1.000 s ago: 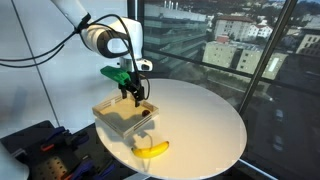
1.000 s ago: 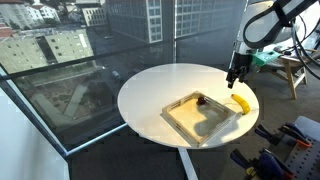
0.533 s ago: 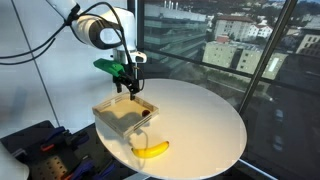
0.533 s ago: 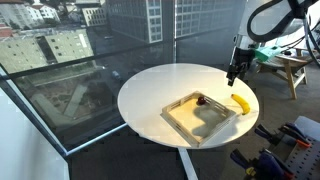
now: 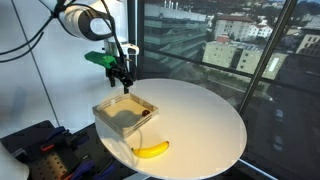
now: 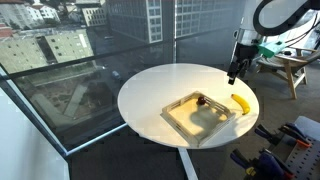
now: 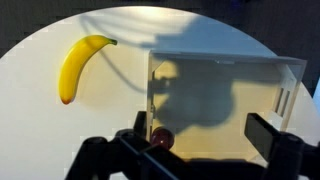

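My gripper (image 5: 124, 80) hangs open and empty above the back edge of a shallow wooden tray (image 5: 112, 119); it also shows in an exterior view (image 6: 232, 72). In the wrist view the gripper (image 7: 205, 136) spans the tray (image 7: 270, 75), with a small dark red fruit (image 7: 161, 137) in the tray's corner near one finger. The red fruit shows in both exterior views (image 5: 146, 113) (image 6: 201, 99). A yellow banana (image 5: 152, 149) lies on the round white table (image 5: 205, 125) beside the tray, seen too in the wrist view (image 7: 77, 63) and an exterior view (image 6: 239, 103).
The table (image 6: 150, 90) stands beside large windows over a city. Dark equipment (image 5: 40, 145) sits on the floor near the table's base. A wooden bench (image 6: 290, 68) stands behind the arm.
My gripper has risen and moved back from just over the tray, staying open. The tray, fruit and banana have not moved.
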You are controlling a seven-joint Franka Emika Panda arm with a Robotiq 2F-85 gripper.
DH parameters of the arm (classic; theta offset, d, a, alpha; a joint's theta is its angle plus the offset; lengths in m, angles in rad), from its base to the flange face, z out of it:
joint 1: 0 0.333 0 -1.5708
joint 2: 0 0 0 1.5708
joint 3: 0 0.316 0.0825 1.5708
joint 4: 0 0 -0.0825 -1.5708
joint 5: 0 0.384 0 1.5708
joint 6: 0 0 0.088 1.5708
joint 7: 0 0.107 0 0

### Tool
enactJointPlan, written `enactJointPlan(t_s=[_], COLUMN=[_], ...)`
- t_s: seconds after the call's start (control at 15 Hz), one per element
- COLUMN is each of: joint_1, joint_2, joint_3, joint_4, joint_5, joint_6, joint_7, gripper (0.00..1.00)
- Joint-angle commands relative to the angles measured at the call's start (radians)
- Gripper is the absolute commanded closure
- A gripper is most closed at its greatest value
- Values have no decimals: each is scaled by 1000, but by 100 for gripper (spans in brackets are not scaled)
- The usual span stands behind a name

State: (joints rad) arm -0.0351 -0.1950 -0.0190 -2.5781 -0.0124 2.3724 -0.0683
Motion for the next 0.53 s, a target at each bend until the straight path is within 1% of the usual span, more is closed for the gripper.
enactJointPlan(t_s=[0.0, 0.47], joint_1=[14, 30], joint_2=[-60, -106], joint_3=[14, 29], joint_4=[-27, -45], joint_5=[-12, -1], joint_6=[-28, -50], joint_7=[37, 53], gripper=[0, 0])
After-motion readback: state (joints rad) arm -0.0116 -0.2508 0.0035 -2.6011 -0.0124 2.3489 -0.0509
